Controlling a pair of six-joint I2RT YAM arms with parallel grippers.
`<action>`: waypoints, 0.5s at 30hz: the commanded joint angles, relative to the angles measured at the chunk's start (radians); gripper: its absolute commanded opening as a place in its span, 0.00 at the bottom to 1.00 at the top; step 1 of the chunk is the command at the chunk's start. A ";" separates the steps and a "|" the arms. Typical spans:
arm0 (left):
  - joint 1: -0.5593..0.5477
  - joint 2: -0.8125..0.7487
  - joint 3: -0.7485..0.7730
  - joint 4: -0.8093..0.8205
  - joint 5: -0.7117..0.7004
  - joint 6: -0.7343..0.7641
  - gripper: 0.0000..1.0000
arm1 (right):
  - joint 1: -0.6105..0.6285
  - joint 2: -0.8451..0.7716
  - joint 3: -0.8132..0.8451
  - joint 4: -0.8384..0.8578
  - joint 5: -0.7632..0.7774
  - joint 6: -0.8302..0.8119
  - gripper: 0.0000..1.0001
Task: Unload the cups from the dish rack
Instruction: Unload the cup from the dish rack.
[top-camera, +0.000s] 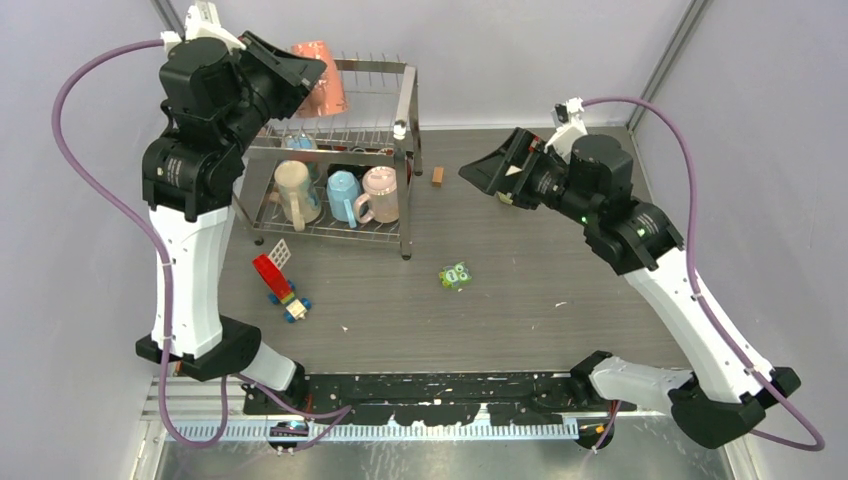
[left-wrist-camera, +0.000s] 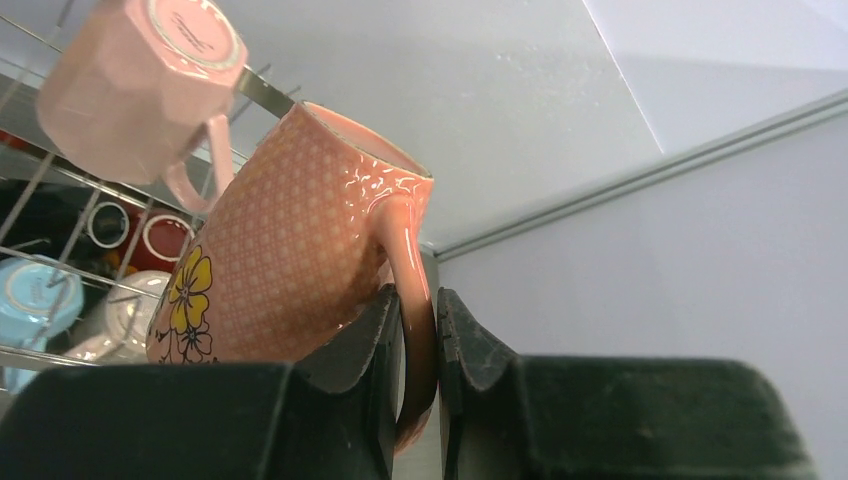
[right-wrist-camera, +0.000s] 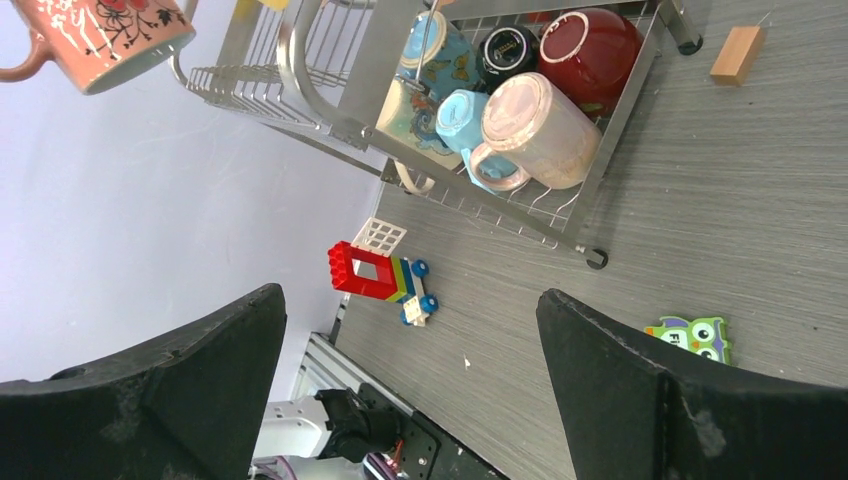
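Left fingers (left-wrist-camera: 470, 350) clamp orange mug (left-wrist-camera: 290, 260) by handle (left-wrist-camera: 410, 250); pink mug (left-wrist-camera: 130, 90) just beside it, rack (left-wrist-camera: 262, 92) wires behind.

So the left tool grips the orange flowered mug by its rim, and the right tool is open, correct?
No. The left tool grips the orange flowered mug by its handle, not its rim; the left wrist view shows this. The right tool is open.

My left arm (top-camera: 190, 270) and right arm (top-camera: 685, 305) match: white shell links, black joint housings, black bases. A purple cable (top-camera: 57, 100) loops beside each. The right gripper (right-wrist-camera: 408, 300) has matte black, wedge-shaped fingers (right-wrist-camera: 160, 390), scuffed grey at the edges.
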 joint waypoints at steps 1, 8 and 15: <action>-0.065 -0.025 0.043 0.134 0.027 -0.052 0.00 | 0.019 -0.068 -0.033 0.056 0.071 -0.051 1.00; -0.225 0.031 0.102 0.123 -0.038 -0.051 0.00 | 0.036 -0.133 -0.120 0.173 0.135 -0.150 1.00; -0.367 0.092 0.140 0.126 -0.097 -0.034 0.00 | 0.053 -0.164 -0.205 0.322 0.192 -0.261 1.00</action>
